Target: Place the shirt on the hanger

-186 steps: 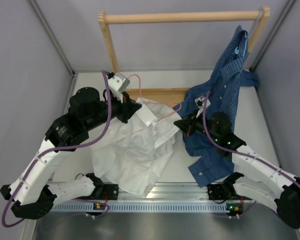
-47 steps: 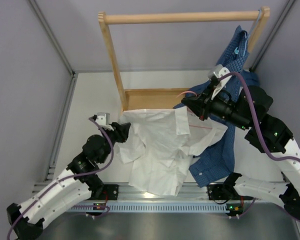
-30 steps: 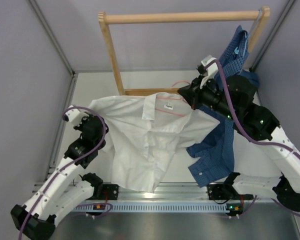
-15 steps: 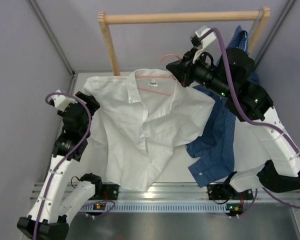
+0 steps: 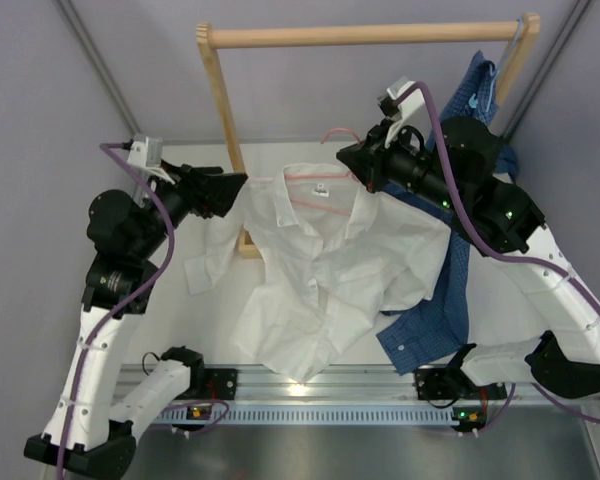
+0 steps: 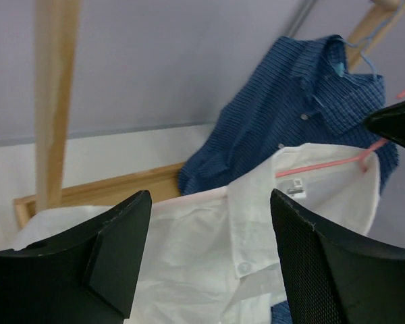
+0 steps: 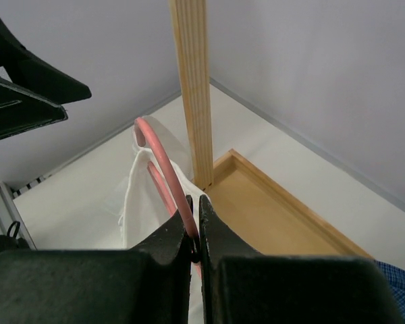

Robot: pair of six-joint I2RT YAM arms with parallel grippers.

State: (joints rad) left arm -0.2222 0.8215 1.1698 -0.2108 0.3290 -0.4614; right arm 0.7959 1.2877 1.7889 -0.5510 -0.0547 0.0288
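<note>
1. Comparing with half a second ago, we see the left tool (image 5: 236, 188) has moved up a little and sideways. It now sits just beside the left shoulder of the shirt (image 5: 315, 270). Its fingers (image 6: 115, 250) are spread with nothing between them.
2. The right tool (image 5: 358, 165) stays clamped on the hanger (image 5: 315, 178) just below the hook. It holds the hanger in front of the wooden rack (image 5: 360, 36), apparently clear of the worktop (image 5: 280, 152).
3. The shirt was spread wide and still hangs wide from the hanger. Its collar is around the pink wire, its left sleeve hangs loose, and its right side lies against the blue shirt (image 5: 450, 290).
4. We judge that the hanger alone now carries the shirt, so the dressing looks nearly done.
5. The right tool hides the right shoulder, so we cannot tell whether it is seated. That needs checking before the hook goes to the rail.
</note>
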